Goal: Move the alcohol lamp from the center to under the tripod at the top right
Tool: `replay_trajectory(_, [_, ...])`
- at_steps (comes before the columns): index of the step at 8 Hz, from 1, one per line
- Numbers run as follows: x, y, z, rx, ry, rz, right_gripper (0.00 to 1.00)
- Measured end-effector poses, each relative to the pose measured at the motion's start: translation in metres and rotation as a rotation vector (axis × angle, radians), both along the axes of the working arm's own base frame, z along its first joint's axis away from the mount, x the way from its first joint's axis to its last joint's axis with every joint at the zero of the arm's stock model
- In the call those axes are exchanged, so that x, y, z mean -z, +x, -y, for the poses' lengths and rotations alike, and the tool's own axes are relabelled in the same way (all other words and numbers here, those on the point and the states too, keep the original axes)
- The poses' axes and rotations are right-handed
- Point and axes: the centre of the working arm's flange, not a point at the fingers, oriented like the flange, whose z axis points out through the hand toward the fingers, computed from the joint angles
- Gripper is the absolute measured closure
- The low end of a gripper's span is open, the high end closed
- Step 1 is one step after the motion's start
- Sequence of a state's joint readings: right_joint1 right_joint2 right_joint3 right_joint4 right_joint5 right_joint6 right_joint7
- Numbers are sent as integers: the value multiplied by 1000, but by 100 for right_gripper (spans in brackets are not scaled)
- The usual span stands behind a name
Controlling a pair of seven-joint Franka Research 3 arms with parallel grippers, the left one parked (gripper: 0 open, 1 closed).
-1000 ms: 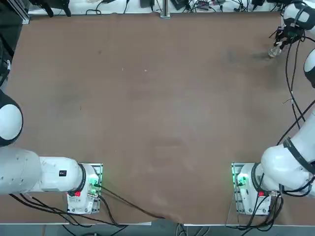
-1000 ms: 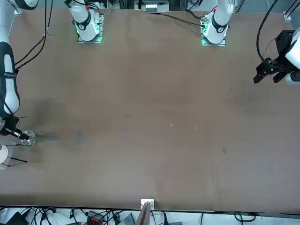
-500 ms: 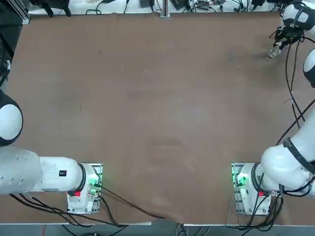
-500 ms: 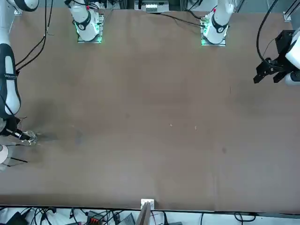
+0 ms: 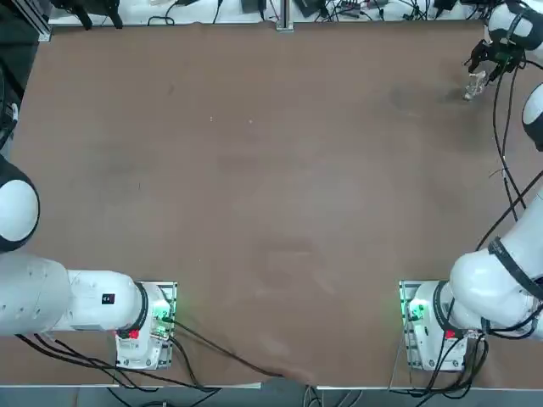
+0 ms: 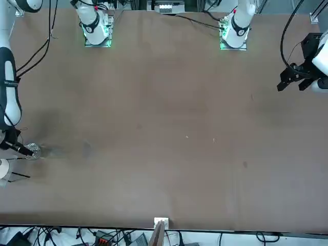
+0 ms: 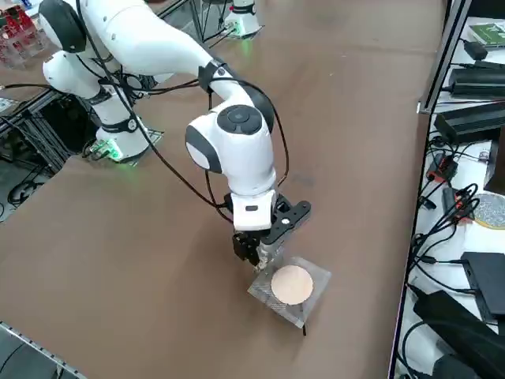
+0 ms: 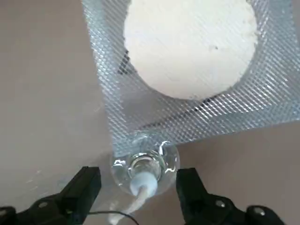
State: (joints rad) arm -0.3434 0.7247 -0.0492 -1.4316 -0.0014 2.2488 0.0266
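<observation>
Straddling the alcohol lamp (image 8: 144,169) at the tripod (image 8: 187,65) mesh edge, right gripper (image 8: 138,187) fingers (image 8: 84,187) stand apart.

A wide brown table (image 5: 271,186) is seen, with a matte and a little worn surface. Along its far edge a pale strip (image 5: 170,10) is crowded with black cables (image 5: 339,8). In the right side view, black boxes (image 7: 473,122) and more cables lie on a light shelf (image 7: 426,260) beside the table. A dark metal frame (image 7: 47,126) is seen at the other side.
</observation>
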Motion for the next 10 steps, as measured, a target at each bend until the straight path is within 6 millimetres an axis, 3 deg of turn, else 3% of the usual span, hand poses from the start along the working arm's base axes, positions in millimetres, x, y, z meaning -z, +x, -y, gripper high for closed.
replay_trajectory(4, [-43,-13,-19,1,58,-109,1])
replay_trajectory(7, [-40,-33,-30,29,81,-152,7])
replay_trajectory(10, [-28,-47,-39,42,93,-184,23])
